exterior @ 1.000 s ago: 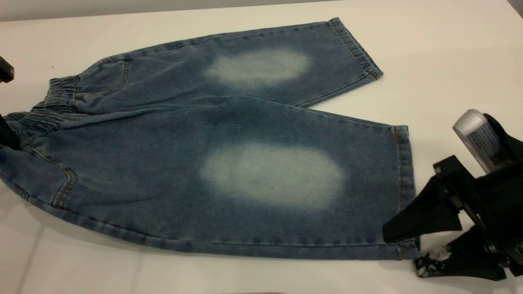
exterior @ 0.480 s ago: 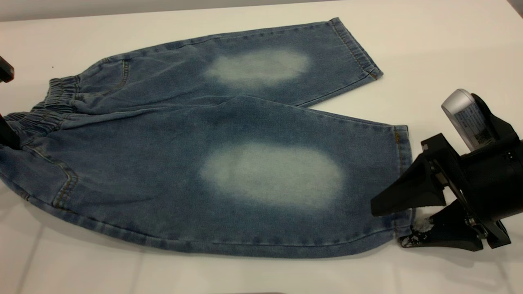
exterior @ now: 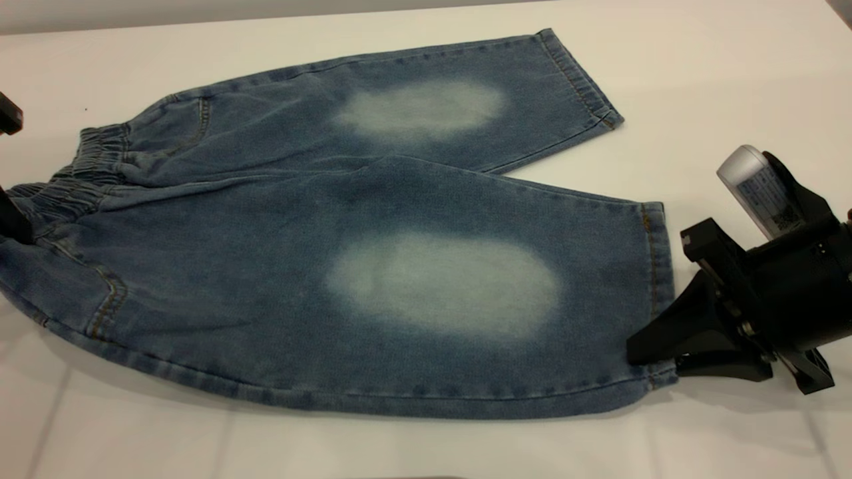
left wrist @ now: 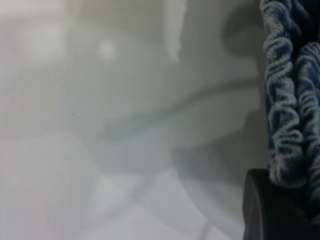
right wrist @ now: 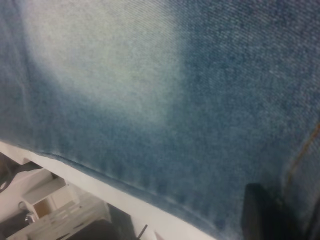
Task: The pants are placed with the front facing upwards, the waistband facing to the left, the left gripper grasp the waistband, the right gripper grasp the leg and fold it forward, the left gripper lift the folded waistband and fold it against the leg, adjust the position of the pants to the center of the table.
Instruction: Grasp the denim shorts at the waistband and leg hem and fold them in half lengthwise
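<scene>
A: Across most of the table (exterior: 719, 73) the pants (exterior: 373, 266) lie flat, front side up, with a pale faded oval on each leg. The waistband (exterior: 80, 179) is at the exterior view's left, the two leg hems at its right.

B: And the right gripper (exterior: 655, 359)?

A: At the near leg's hem corner, fingers clamped together on the denim there. That corner looks pinched and still down at the tabletop.

B: The left gripper (exterior: 13, 223)?

A: Only a dark sliver of it shows at the left edge, against the near end of the waistband. From its wrist view, the ruched elastic (left wrist: 292, 100) sits right against a black finger (left wrist: 270, 210), but whether it is closed on the band I cannot tell
</scene>
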Motion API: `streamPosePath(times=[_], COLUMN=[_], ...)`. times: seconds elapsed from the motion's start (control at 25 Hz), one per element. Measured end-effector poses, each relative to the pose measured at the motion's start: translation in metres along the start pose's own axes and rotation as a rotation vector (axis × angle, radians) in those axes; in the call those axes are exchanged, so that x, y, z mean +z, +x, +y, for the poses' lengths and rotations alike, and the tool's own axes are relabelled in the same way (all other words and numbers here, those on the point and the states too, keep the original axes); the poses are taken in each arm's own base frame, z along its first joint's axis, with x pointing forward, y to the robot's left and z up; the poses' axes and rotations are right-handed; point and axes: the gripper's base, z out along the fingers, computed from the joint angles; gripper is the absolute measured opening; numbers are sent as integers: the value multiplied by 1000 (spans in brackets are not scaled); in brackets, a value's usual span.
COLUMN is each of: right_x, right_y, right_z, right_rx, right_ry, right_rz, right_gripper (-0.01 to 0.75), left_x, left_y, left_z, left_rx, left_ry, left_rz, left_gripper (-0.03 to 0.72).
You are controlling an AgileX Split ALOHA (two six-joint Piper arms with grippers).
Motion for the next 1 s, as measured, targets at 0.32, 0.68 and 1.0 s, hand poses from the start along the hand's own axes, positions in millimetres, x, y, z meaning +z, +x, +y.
streamPosePath(times=[0.32, 0.68, 1.0], right_x=[-1, -19, -33], right_y=[2, -1, -22], right_z=[16, 14, 29], right_rx=[-22, -12, 177], right_ry=[-172, -283, -327], right_rz=[20, 50, -74], right_gripper=[27, 27, 27], left_x=[0, -16, -20], left_y=[5, 8, 10], left_z=[-1, -6, -13], left_rx=[40, 59, -1], left_ry=[11, 34, 106], left_rz=[56, 65, 80], left_gripper=[97, 97, 97])
